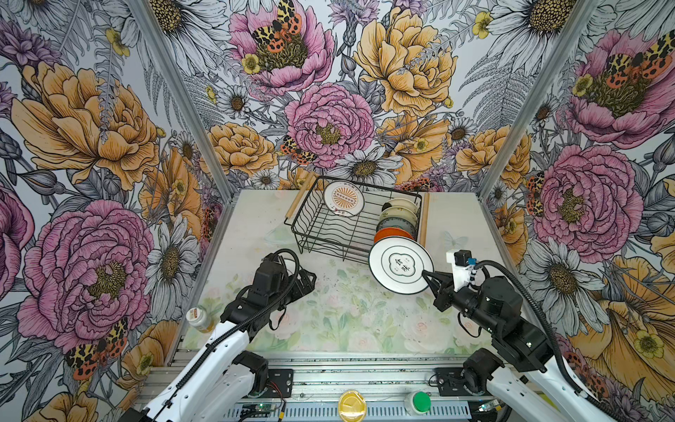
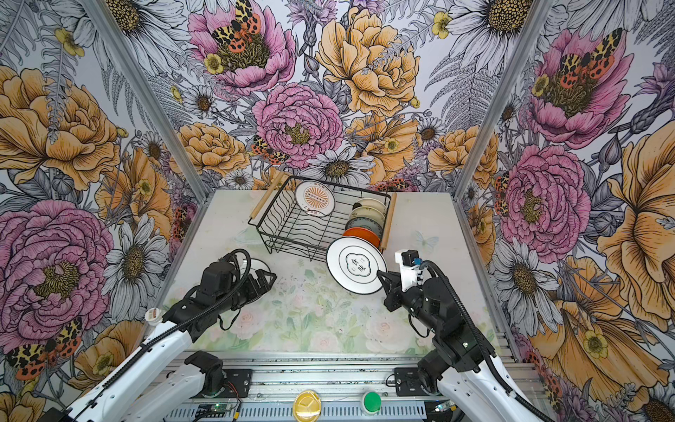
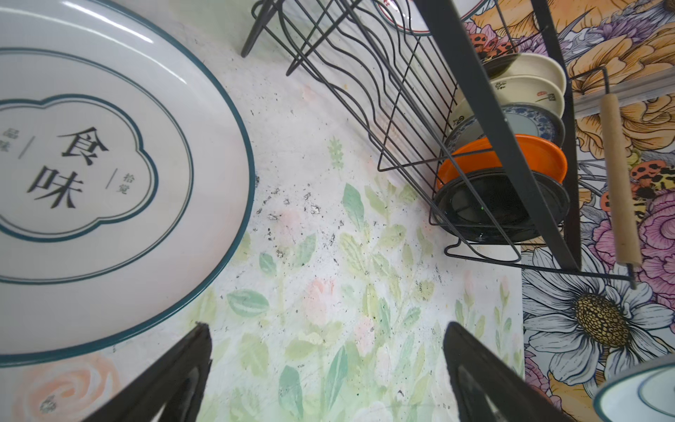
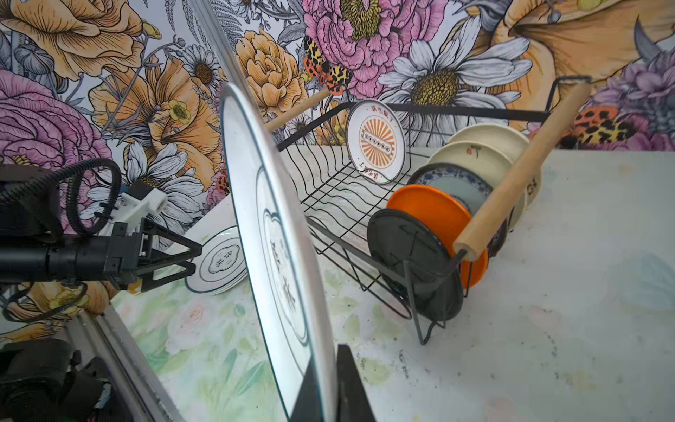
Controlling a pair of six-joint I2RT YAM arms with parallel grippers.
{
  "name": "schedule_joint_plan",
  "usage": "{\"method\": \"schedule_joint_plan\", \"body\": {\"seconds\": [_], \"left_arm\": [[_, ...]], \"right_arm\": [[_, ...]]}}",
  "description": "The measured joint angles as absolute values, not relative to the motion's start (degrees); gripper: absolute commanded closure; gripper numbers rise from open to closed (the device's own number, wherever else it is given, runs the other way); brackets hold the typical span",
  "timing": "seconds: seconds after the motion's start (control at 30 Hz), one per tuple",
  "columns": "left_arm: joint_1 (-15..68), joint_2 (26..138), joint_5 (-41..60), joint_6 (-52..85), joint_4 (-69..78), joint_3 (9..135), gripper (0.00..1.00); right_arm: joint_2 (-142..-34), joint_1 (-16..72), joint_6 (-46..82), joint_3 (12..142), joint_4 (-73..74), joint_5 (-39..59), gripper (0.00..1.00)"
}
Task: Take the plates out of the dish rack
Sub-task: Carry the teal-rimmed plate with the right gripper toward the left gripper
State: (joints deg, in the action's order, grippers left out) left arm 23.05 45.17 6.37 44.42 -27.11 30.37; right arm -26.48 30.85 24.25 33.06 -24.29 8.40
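The black wire dish rack (image 1: 314,234) (image 2: 281,230) stands at the back of the table. Its right end holds a row of plates: two cream, one blue-patterned, an orange one (image 1: 392,232) (image 4: 427,208) and a black one (image 3: 500,208) (image 4: 405,255). A white sunburst plate (image 1: 343,197) leans at the far end. My right gripper (image 1: 427,276) (image 4: 327,361) is shut on the rim of a white teal-rimmed plate (image 1: 400,263) (image 2: 356,265) (image 4: 277,237), held on edge in front of the rack. My left gripper (image 1: 312,277) (image 3: 327,325) is open and empty, beside a matching plate (image 3: 109,164) (image 4: 219,259) lying on the table.
A small bottle (image 1: 197,318) stands at the table's left edge. A yellow lid (image 1: 352,405) and a green button (image 1: 420,402) sit on the front rail. Flowered walls close in the left, back and right sides.
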Motion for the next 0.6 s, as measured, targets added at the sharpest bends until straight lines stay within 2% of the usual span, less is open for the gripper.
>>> {"method": "schedule_joint_plan", "body": {"seconds": [0.27,0.6], "left_arm": [[27.46,45.10,5.89,46.15,-21.45,27.51,0.05],[31.75,46.41,6.59,46.19,-14.04,24.18,0.10]], "right_arm": [[-36.47,33.28,42.04,30.44,-25.06,10.85,1.00],[-49.58,38.09,53.04,30.41,-22.70,13.80,1.00]]}}
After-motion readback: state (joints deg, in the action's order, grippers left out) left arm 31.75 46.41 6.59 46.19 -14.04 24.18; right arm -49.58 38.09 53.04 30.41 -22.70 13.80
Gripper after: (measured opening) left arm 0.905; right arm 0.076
